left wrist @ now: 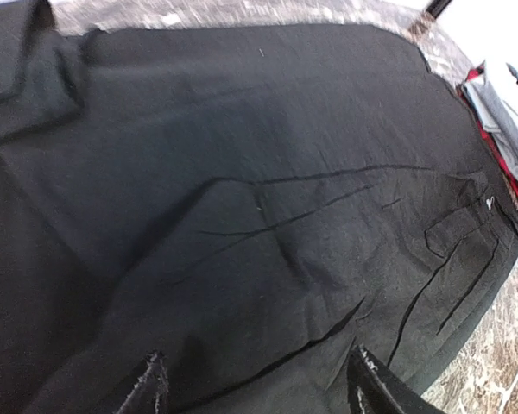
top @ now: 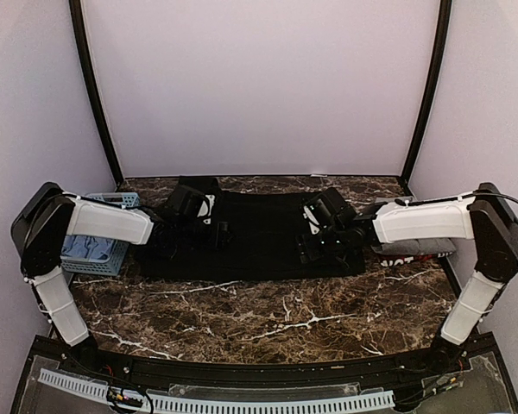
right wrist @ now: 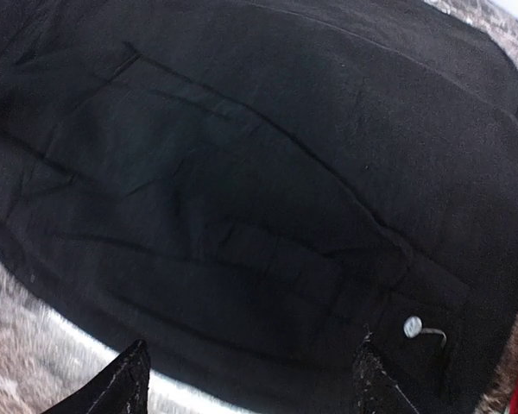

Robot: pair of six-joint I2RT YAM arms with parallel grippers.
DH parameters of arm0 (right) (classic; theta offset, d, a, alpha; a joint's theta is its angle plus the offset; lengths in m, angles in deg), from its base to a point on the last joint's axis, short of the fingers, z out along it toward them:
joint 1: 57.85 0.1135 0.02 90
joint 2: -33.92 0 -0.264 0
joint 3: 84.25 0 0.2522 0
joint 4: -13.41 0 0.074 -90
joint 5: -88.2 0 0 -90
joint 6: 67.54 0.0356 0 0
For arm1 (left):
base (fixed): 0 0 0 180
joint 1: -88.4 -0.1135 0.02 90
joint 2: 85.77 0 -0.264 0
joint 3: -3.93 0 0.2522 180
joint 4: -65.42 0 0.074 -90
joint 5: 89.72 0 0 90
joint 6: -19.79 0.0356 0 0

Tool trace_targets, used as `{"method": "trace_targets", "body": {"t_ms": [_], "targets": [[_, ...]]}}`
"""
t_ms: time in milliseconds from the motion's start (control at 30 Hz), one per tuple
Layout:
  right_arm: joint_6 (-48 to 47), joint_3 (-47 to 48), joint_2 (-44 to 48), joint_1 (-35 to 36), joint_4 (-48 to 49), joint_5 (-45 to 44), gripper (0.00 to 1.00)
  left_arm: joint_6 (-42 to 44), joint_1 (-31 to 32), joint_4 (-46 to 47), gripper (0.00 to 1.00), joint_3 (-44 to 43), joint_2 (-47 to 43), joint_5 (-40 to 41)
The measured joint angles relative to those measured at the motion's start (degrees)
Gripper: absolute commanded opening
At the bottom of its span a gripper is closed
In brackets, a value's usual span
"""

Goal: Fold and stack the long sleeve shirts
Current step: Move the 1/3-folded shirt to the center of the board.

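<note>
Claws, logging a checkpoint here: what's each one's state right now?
Left claw: open, holding nothing.
Right claw: open, holding nothing.

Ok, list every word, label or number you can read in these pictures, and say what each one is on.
On the red-edged shirt at the far right: white lettering, too small and partly covered to read.
On the black shirt: a tiny white mark near its edge, too small to tell whether it is text.
On the basket: no text visible.
Nothing in any view can actually be read.
</note>
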State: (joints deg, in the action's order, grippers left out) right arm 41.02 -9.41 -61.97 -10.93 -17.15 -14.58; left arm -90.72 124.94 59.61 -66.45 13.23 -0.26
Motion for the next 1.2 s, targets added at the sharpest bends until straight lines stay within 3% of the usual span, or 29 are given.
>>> {"method": "trace_targets", "body": {"t_ms": [233,467,900,1200], "targets": [[0.42,-0.28,-3.91,-4.72,5.35,5.81,0.73,-0.24,-0.02,1.44,0.65,-2.40,8.66,-3.58],[1.25,-4.20,-4.35,-7.13,7.37,8.13,0.75,-0.17,-0.02,3.04,0.67,-2.49,11.13,-3.56],[4.70,-10.08,-1.16,-7.58,2.75,4.81,0.76,-0.26,0.57,10.88,0.68,4.37,8.70,-4.57],[8.70,-14.88,4.96,-7.54,-2.29,5.73,0.75,-2.45,5.64,10.14,0.68,12.87,1.38,-2.89]]}}
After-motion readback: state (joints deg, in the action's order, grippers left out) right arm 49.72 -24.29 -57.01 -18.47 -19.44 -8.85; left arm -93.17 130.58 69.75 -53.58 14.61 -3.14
